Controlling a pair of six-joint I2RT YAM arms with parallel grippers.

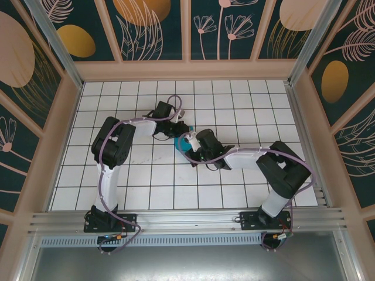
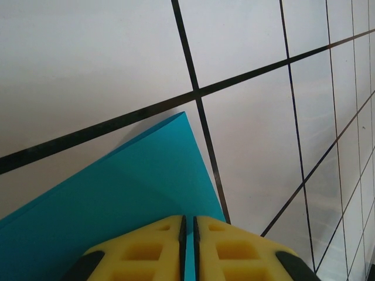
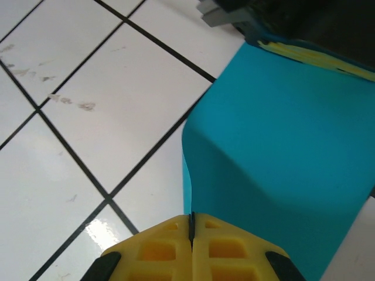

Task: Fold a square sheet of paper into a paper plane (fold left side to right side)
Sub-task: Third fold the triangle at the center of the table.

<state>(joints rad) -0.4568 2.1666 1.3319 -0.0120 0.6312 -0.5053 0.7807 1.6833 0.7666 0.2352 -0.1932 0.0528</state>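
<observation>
1. Paper comes first: the square sheet of paper point(image 1: 183, 146) sits near the middle of the white tiled bench point(image 1: 146, 187), squeezed between the two hands and largely covered by them in the top view.
2. The left hand point(image 2: 188, 219) reaches in from the far left. Its yellow fingers point(image 2: 146, 252) stand almost together, and teal paper runs into the thin slit between them, with the sheet lying beneath the fingers.
3. The right hand point(image 3: 191, 218) comes in from the right, its fingers point(image 3: 152, 252) pressed together on an edge of the sheet.
4. In the right wrist view the sheet bows up off the bench in a smooth curve.
5. In the left wrist view one pointed corner lies close to a crossing of black tile lines.
</observation>
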